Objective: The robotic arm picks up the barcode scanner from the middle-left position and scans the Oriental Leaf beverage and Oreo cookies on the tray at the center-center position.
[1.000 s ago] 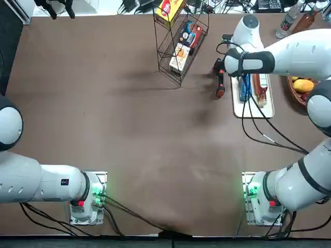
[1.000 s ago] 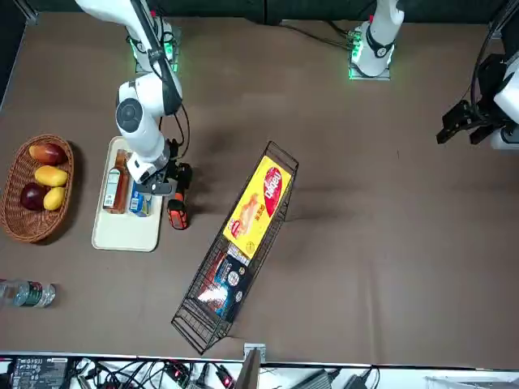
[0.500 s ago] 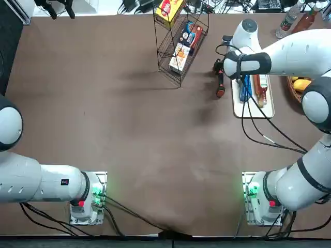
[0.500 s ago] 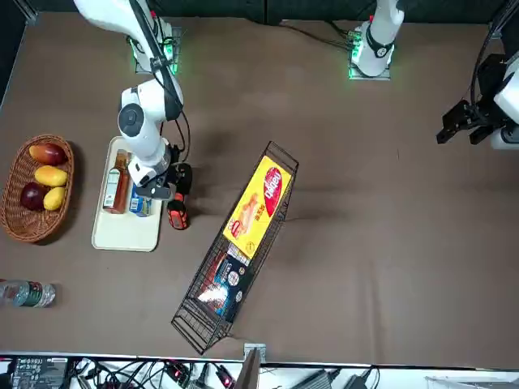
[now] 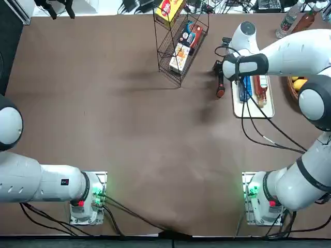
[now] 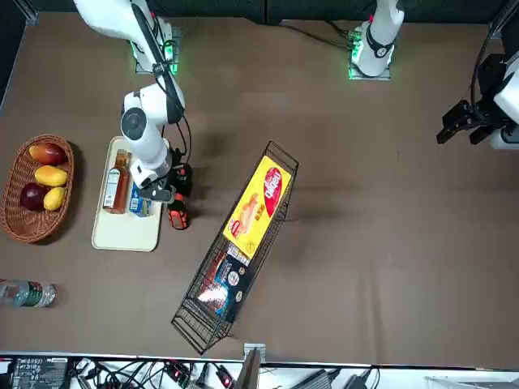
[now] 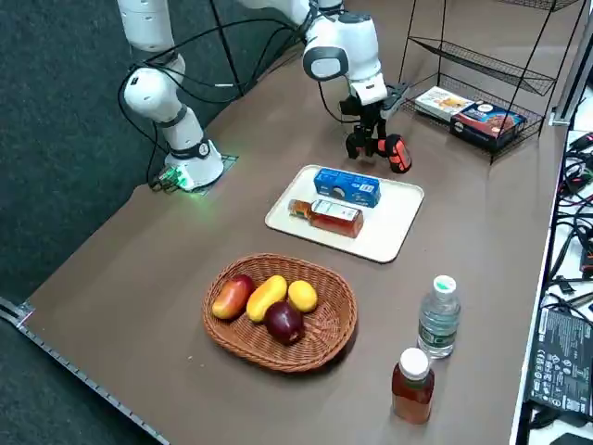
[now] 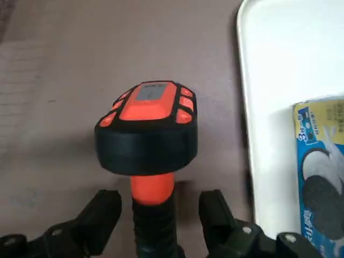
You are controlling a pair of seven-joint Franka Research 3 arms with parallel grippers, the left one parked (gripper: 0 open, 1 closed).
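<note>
And here's the end effector (image 8: 160, 215) poised right at the barcode scanner (image 8: 153, 134): fingers parted wide, one on either side of the handle, a gap showing to each, nothing gripped. The relation that counts now is handle to fingers. In the wrist view the handle runs up between the two pads, its long axis roughly square to the line joining them, and the black and red-orange head sits just beyond the fingertips. Lined up nicely, I'd say; closing should pinch the grip from both flanks, though whether the depth is enough is hard to judge.

It's the right arm (image 7: 343, 46) on duty, clearly the nearer one. Look at the pose: it reaches out over the desk (image 7: 463, 213), elbow bent, wrist dropped low, end effector hanging down by the scanner.

Just beside the end effector lies the white tray (image 7: 408, 206). On it, the Oreo cookies (image 7: 347, 186) are the nearer item, and the Oriental Leaf beverage (image 7: 336, 217), lying flat, is past them. Farther on that same side, the wicker basket (image 7: 345, 311) of fruit. The step in hand looks like the grasp itself; an uneven squeeze could twist that slim handle, so centring matters.
</note>
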